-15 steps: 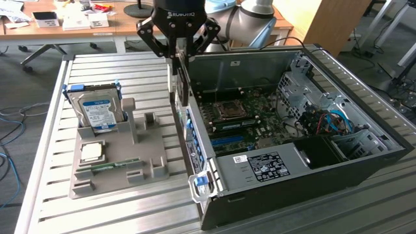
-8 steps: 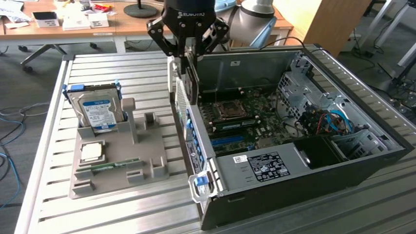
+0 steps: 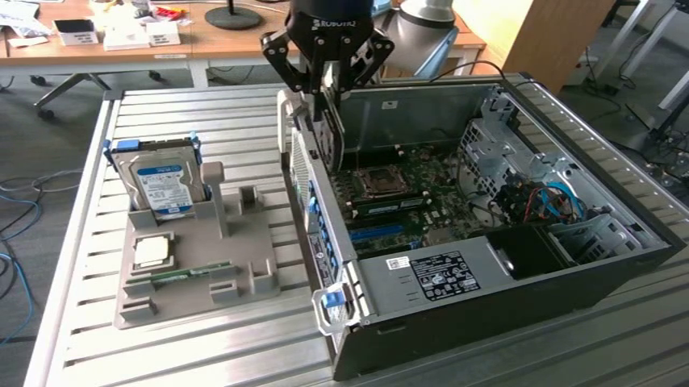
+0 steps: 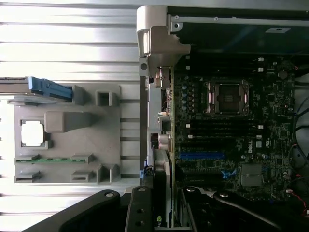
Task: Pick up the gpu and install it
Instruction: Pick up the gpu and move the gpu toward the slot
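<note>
I'm running a single arm over an open desktop computer case (image 3: 603, 266) that lies on its side on a slatted metal table (image 3: 485, 355).

The gripper (image 3: 328, 81) is clenched on the gpu (image 3: 331, 133). The card hangs straight down from the fingers and shows edge-on as a thin dark board with a pale metal strip. It is off the table and above the case's rear wall, directly beneath the gripper. In the wrist view the gpu (image 4: 161, 183) runs out from between the gripper (image 4: 163, 212) fingers, close beside that rear wall.

Below the gripper and further into the case is the motherboard (image 3: 431, 185), with its processor socket (image 3: 377, 179) and a blue expansion slot (image 4: 203, 155).

On the other side of the gripper, towards the exterior view's left, a grey parts fixture (image 3: 194, 290) sits well apart from it. The fixture holds a hard drive (image 3: 161, 181), a processor chip (image 3: 151, 250) and a memory stick (image 3: 189, 272).

I judge the pick-up done and the install under way, because the card is lifted and carried but not seated in any slot.

Seating it calls for the card's contact edge to line up squarely with a slot, and for its bracket to meet the rear panel opening (I cannot tell from here whether either is lined up). It then needs a straight, gentle press downward, without scraping the wall.
</note>
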Available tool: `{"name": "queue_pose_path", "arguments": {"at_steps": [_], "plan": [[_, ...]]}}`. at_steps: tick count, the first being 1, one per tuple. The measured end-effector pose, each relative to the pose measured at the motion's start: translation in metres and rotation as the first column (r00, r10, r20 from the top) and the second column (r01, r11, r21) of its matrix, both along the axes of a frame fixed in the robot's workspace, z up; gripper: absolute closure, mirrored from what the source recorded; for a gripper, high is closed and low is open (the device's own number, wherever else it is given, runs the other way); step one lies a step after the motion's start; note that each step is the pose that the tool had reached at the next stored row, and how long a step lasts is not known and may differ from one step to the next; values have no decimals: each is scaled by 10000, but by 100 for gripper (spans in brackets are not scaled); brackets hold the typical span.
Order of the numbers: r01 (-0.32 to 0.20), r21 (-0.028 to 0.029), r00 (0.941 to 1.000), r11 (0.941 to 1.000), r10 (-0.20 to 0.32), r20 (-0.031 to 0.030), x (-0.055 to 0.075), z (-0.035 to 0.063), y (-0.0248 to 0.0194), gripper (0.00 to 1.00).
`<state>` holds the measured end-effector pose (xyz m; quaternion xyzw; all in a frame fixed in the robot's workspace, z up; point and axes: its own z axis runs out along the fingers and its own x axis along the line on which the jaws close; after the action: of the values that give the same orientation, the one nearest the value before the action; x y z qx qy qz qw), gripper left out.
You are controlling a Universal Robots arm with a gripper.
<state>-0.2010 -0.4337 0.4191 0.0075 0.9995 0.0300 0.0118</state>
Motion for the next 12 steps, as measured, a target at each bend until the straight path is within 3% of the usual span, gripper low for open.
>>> {"name": "queue_pose_path", "arguments": {"at_steps": [12], "plan": [[-1,18,10000,10000,1,0,237,0,0,73]]}}
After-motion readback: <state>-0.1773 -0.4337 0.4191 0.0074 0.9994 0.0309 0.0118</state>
